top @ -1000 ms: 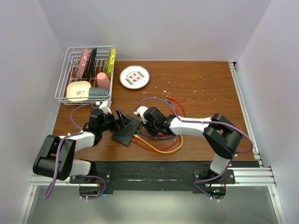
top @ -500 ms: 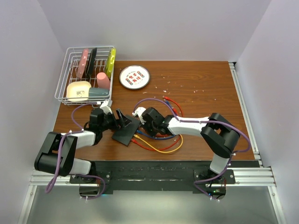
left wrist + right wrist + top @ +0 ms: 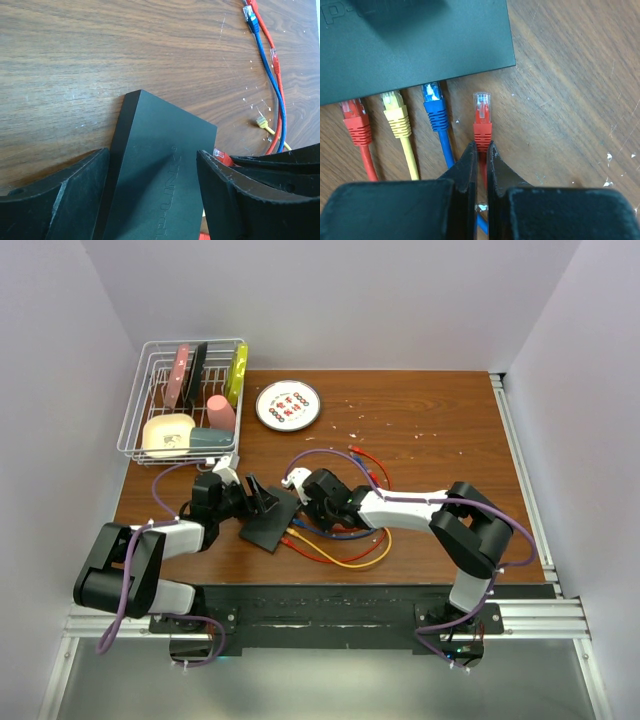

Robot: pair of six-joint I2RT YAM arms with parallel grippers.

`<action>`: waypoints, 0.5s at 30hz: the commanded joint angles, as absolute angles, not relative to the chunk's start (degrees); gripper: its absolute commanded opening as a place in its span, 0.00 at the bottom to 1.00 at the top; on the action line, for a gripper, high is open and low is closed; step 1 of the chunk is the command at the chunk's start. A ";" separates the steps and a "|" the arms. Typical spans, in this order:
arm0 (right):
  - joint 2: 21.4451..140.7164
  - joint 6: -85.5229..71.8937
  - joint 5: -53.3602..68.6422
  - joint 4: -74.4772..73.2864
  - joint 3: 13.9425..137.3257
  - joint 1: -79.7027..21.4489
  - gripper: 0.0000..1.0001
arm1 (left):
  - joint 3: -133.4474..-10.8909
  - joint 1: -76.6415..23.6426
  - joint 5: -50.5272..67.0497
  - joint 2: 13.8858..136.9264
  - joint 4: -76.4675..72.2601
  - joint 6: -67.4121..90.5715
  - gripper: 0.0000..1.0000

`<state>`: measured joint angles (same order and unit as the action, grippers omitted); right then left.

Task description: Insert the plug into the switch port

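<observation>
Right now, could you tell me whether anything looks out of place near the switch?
White crumbs are scattered over the table. The switch sits askew to the table edge, in the left end effector.

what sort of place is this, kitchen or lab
Probably a robot lab cell: plain walls box in a wooden table, two arms sit on an aluminium rail, and a dish rack shares it with a switch.
</observation>
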<state>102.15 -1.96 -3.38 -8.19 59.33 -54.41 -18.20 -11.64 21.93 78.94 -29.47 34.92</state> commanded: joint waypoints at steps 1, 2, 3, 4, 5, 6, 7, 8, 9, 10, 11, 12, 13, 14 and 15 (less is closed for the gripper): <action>102.57 -2.11 -2.64 -5.98 61.96 -54.84 0.00 | -18.02 -11.34 21.97 78.31 -31.20 35.42 0.73; 103.09 -2.11 -2.46 -6.06 62.22 -54.93 0.00 | -17.93 -11.34 21.97 78.40 -31.29 35.59 0.73; 103.36 -2.11 -2.29 -6.41 62.75 -54.93 0.00 | -18.02 -11.34 21.97 78.49 -31.46 35.68 0.73; 103.53 -2.11 -2.29 -6.42 63.01 -54.93 0.00 | -18.02 -11.34 21.97 78.49 -31.46 35.68 0.73; 103.71 -2.11 -2.11 -6.42 63.10 -55.02 0.00 | -18.02 -11.34 21.97 78.49 -31.46 35.68 0.72; 104.06 -2.20 -2.20 -6.24 63.37 -55.02 0.00 | -18.02 -11.42 22.06 78.49 -31.46 35.68 0.72; 104.24 -2.28 -2.02 -6.07 63.46 -55.02 0.00 | -18.02 -11.34 21.97 78.49 -31.46 35.77 0.72; 104.41 -2.29 -2.02 -6.06 63.46 -55.11 0.00 | -18.02 -11.34 21.97 78.57 -31.46 35.68 0.72; 104.85 -2.46 -2.11 -6.06 63.89 -55.11 0.00 | -18.02 -11.34 21.97 78.57 -31.46 35.68 0.72; 105.11 -2.37 -2.20 -6.24 64.16 -55.11 0.00 | -18.02 -11.34 22.06 78.49 -31.38 35.68 0.72; 105.29 -2.63 -2.20 -6.24 64.33 -55.11 0.00 | -17.93 -11.42 22.15 78.49 -31.55 35.68 0.72; 105.73 -2.64 -2.20 -6.24 64.51 -55.11 0.00 | -17.93 -11.34 22.24 78.49 -31.64 35.60 0.72; 105.82 -2.72 -2.37 -6.33 64.69 -55.11 0.00 | -17.93 -11.34 22.32 78.49 -31.55 35.68 0.72; 105.82 -2.72 -2.55 -6.07 64.69 -55.19 0.00 | -17.93 -11.34 22.41 78.40 -31.55 35.60 0.72; 105.65 -2.99 -2.81 -5.72 64.60 -55.20 0.00 | -17.93 -11.34 22.59 78.40 -31.64 35.68 0.72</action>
<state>105.51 -2.35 -3.18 -8.21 62.41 -54.76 -18.11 -11.62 21.26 78.94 -29.50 35.33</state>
